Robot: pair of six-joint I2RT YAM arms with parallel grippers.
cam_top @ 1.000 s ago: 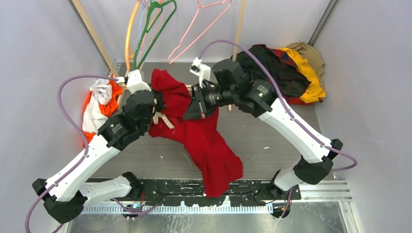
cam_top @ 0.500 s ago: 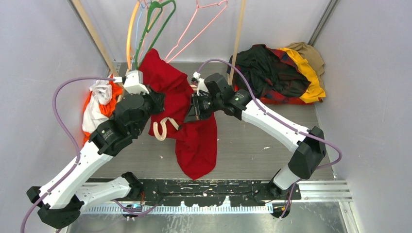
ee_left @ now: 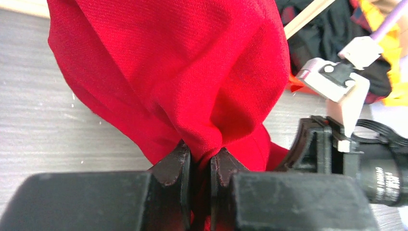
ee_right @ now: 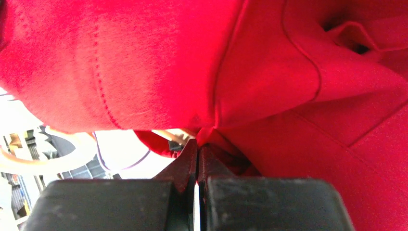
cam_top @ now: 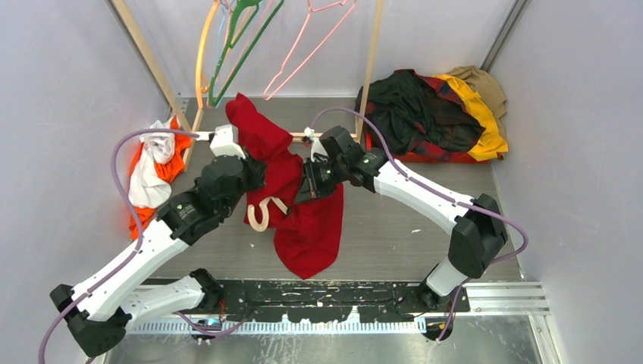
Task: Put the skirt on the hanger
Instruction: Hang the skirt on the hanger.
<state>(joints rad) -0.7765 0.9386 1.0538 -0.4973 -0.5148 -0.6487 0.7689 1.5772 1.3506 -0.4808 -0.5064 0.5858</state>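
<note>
One bright red skirt (cam_top: 303, 220), one cream hanger (cam_top: 261, 214) and two robot arms are in view. The skirt hangs bunched between the arms over the middle of the grey wood-grain surface (cam_top: 409, 220). Its upper end peaks toward the far side and its loose lower end droops toward the near edge. Of the hanger, only the curved hook shows, lying against the skirt's left side just beside the left arm's wrist.

The left end effector (ee_left: 199, 163) has its jaws drawn almost together, pinching a thin fold of the skirt between them. The right end effector (ee_right: 197, 154) is pressed together at its tips, nipping another fold of the same red cloth from the right side.

A wooden rack (cam_top: 370, 53) stands at the far side. Other hangers hang there: an orange hanger (cam_top: 201, 57), a pale blue hanger, a green hanger (cam_top: 244, 34) and a pink hanger (cam_top: 307, 42). Two heaps of clothes lie on the surface: an orange and white heap (cam_top: 152, 163) at the left, and a dark, plaid, yellow and tan heap (cam_top: 447, 114) at the far right. Plain grey walls (cam_top: 61, 91) close in the left, right and far sides.
</note>
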